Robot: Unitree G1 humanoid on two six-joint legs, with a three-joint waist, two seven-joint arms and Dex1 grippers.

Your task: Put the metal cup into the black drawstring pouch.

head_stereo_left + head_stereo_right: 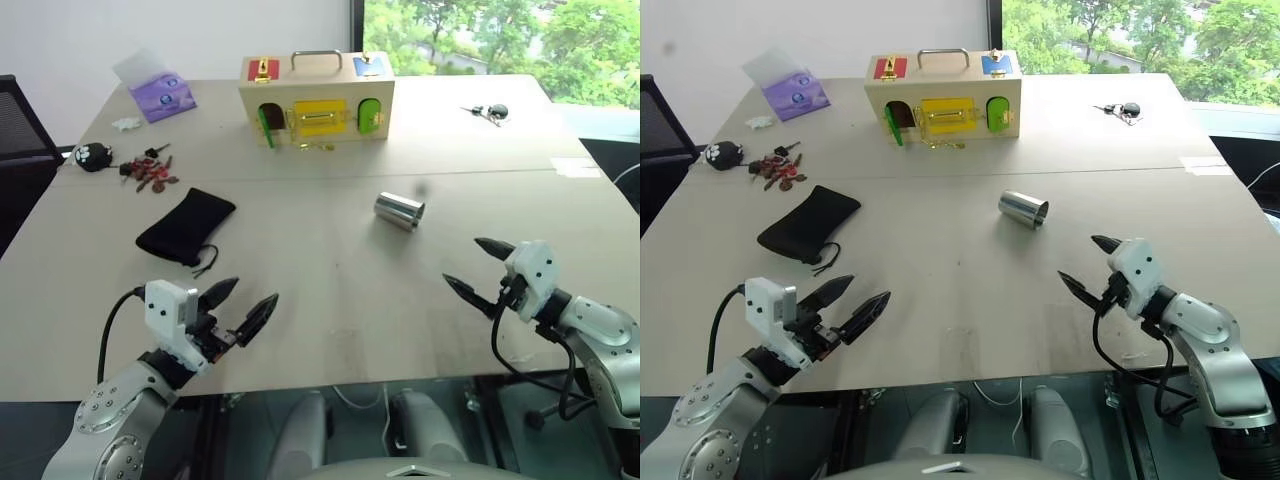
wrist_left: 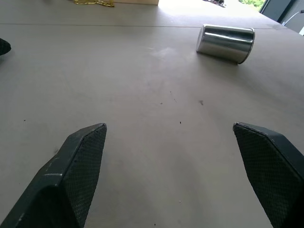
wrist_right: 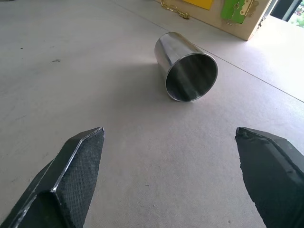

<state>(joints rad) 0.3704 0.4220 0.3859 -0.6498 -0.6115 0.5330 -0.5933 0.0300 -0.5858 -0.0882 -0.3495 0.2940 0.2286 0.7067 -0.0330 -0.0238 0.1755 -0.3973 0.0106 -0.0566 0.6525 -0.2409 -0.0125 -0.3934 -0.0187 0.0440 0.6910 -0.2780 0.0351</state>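
I look down on a wide pale beige table with a seam running across its top. Beyond its far edge stands a plain white wall; to the right, a large window shows sunlit green trees. A black chair sits at my left.

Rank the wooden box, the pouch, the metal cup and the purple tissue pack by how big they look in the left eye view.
1. Wooden box
2. Pouch
3. Tissue pack
4. Cup
The tissue pack sits farther from the camera than the pouch, so their true sizes may be closer than they look.
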